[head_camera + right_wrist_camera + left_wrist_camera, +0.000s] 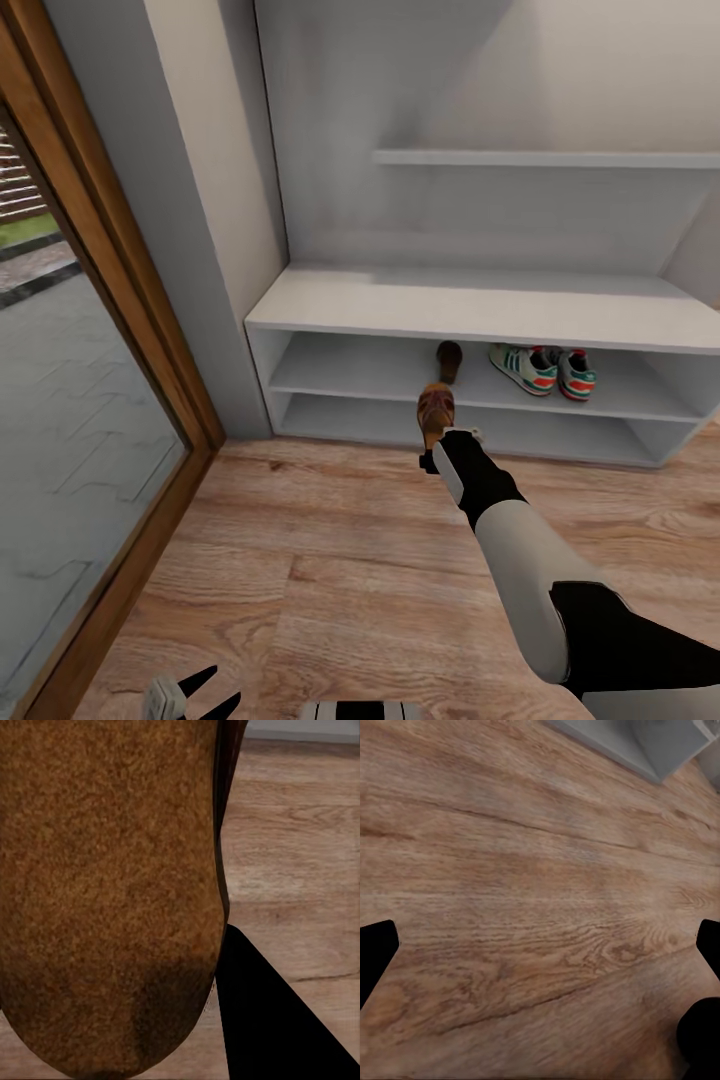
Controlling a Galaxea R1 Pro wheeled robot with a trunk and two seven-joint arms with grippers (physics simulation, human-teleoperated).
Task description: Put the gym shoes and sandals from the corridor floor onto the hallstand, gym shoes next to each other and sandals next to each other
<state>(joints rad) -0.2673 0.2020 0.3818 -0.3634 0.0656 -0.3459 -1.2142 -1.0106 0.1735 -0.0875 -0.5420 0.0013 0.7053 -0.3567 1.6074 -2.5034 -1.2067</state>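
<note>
Brown leather sandal [436, 411] is being pinched in the right gripper [440, 452], just short of the shoe rack [480, 308]. Ahead on the upper tier the other sandal [449, 360] is lying, sneakers [544, 370] beyond; ease forward level, clearing the bench edge above. The left gripper [190, 695] is hanging spread over bare floor [525, 892]
</note>
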